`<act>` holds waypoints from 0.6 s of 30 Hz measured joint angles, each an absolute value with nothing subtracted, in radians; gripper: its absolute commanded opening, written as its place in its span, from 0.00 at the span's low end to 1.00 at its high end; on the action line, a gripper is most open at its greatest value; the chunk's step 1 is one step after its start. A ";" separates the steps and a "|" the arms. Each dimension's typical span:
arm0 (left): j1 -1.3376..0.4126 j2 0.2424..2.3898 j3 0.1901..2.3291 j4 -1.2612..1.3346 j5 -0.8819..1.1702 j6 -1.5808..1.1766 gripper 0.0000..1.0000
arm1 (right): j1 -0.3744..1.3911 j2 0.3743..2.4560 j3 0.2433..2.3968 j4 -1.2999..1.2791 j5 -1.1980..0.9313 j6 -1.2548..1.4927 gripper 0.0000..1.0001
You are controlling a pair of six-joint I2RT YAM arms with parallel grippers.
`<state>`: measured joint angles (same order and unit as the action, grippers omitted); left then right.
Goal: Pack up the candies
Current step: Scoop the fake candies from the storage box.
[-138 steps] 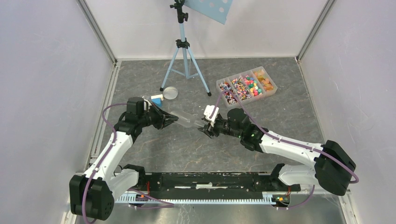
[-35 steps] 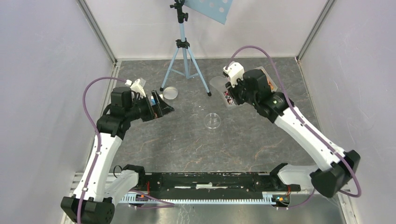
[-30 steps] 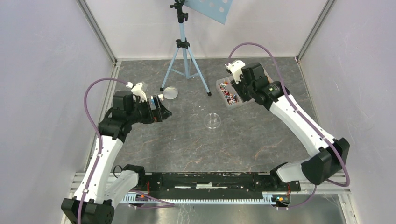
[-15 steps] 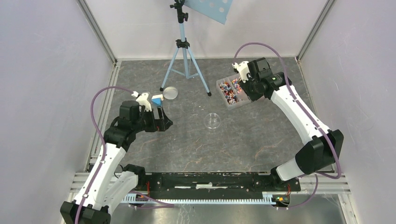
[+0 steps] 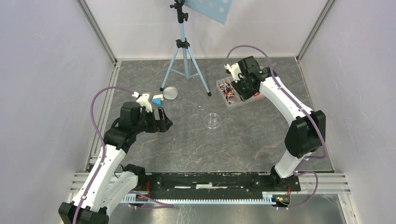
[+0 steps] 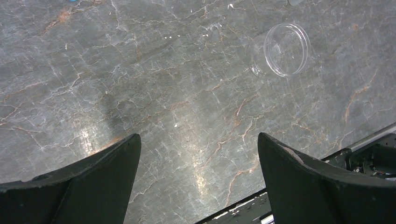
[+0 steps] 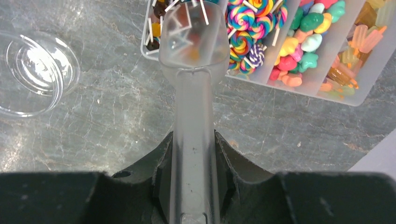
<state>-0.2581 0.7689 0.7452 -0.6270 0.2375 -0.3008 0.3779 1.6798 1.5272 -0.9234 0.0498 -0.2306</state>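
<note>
Candies (image 7: pixel 299 46), tiny, light and loose, are lying sorted in the partitioned tray (image 7: pixel 327 97), likely suiting scooping over pinching; the right gripper (image 7: pixel 192 149) is clenching a translucent scoop (image 7: pixel 192 42) by its handle, holding the bowl over the end compartment; the left gripper (image 6: pixel 196 154) is hovering spread and empty, apart from a clear dish (image 6: pixel 286 50).
</note>
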 measured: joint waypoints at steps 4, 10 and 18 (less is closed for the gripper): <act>-0.260 0.765 0.745 -0.627 0.225 -0.300 1.00 | 0.386 1.726 1.535 -0.892 0.045 -0.221 0.00; -0.260 0.765 0.745 -0.627 0.211 -0.300 1.00 | 0.386 1.734 1.514 -0.823 0.042 -0.204 0.00; -0.260 0.765 0.745 -0.627 0.210 -0.300 1.00 | 0.386 1.730 1.409 -0.719 0.038 -0.179 0.00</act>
<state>-0.2596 0.7647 0.7452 -0.6273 0.2104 -0.3000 0.3862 1.7298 1.4086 -0.7189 0.0380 -0.1791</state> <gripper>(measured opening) 0.996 0.353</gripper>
